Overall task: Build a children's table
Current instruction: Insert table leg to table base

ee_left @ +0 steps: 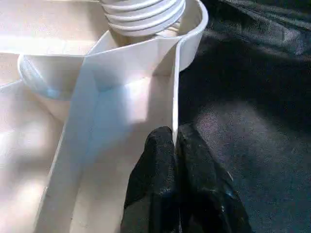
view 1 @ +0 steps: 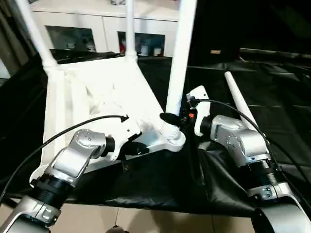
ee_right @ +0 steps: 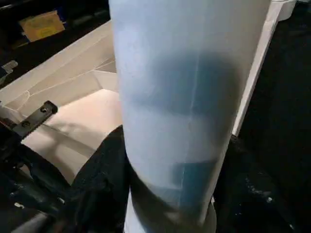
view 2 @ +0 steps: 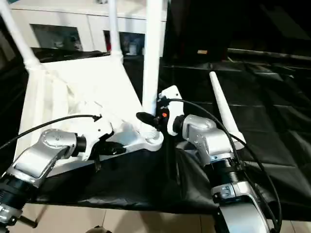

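Observation:
The white tabletop (view 1: 97, 92) lies upside down on a black sheet, ribbed side up. Two white legs (view 1: 36, 34) (view 1: 129, 29) stand in its far corners. A third leg (view 1: 180, 63) stands upright in the near right corner socket (view 1: 172, 138), its threaded end (ee_left: 146, 14) showing at the socket's mouth. My right gripper (view 1: 172, 118) is shut around this leg (ee_right: 189, 73) just above the socket, a black finger (ee_right: 97, 179) on either side. My left gripper (ee_left: 175, 133) is shut on the tabletop's thin near rim (ee_left: 175, 87), left of that socket. A fourth leg (view 1: 240, 104) lies loose on the sheet to the right.
The black sheet (view 1: 160, 184) covers the work table around the tabletop and ends short of pale floor at the near edge. A white cabinet (view 1: 97, 29) with glass doors stands behind the tabletop. Black cables run along both forearms.

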Robot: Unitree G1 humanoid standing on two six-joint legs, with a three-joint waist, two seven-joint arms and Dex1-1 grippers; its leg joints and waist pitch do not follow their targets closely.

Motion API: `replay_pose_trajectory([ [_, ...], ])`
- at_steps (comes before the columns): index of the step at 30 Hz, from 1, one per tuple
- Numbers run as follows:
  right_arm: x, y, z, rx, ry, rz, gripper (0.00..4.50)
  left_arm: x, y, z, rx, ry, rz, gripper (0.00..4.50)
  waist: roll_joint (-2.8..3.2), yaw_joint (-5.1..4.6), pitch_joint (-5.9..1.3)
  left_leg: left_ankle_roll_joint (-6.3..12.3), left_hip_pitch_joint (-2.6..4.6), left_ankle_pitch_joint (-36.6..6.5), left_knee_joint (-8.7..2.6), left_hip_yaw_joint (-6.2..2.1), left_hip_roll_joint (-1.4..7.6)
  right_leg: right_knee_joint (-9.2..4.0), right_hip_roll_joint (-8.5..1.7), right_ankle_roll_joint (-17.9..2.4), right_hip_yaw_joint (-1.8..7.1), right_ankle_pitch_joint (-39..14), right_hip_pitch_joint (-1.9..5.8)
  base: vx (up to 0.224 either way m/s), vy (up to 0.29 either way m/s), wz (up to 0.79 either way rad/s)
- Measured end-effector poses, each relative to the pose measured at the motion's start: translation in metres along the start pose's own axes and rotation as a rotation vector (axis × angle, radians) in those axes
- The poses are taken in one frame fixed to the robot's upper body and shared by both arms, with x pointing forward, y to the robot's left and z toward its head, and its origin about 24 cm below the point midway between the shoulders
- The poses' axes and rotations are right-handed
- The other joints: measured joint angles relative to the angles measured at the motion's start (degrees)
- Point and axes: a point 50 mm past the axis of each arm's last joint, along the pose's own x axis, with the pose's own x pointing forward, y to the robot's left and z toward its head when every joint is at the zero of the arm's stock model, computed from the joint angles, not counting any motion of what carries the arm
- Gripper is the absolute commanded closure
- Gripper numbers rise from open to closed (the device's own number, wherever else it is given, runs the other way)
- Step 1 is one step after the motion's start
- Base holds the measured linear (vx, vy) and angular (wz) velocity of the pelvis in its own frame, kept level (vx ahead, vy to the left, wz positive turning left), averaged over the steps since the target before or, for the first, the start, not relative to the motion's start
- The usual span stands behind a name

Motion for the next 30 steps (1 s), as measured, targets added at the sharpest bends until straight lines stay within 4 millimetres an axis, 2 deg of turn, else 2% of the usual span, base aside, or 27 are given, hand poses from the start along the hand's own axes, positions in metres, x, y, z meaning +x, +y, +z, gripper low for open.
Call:
replay_pose_trajectory([
  [16,-0.011,-0.005,0.001,-0.008,0.043,0.041,2.61,0.000,0.005,-0.002,0.020,-0.005,-0.026,4.50,0.00,0.11,-0.01,0.00,0.04,0.0,0.01,0.00,0.00,0.03,0.00,0.0,0.00,0.0,0.02,0.000,0.000,0.00],
  [19,-0.011,-0.004,-0.004,-0.004,0.073,0.051,2.62,-0.001,0.007,-0.002,0.025,0.001,-0.021,4.50,0.00,0.12,0.00,0.00,0.03,0.0,0.02,0.00,-0.01,0.03,-0.02,0.0,0.00,0.0,0.02,0.000,0.000,0.00],
  [30,-0.010,-0.005,-0.005,-0.001,0.069,0.045,2.62,-0.001,0.007,-0.002,0.029,0.000,-0.031,4.50,0.00,0.13,-0.01,0.00,0.03,0.0,0.02,-0.01,0.00,0.02,-0.01,0.0,-0.01,0.0,0.02,0.000,0.000,0.00],
])
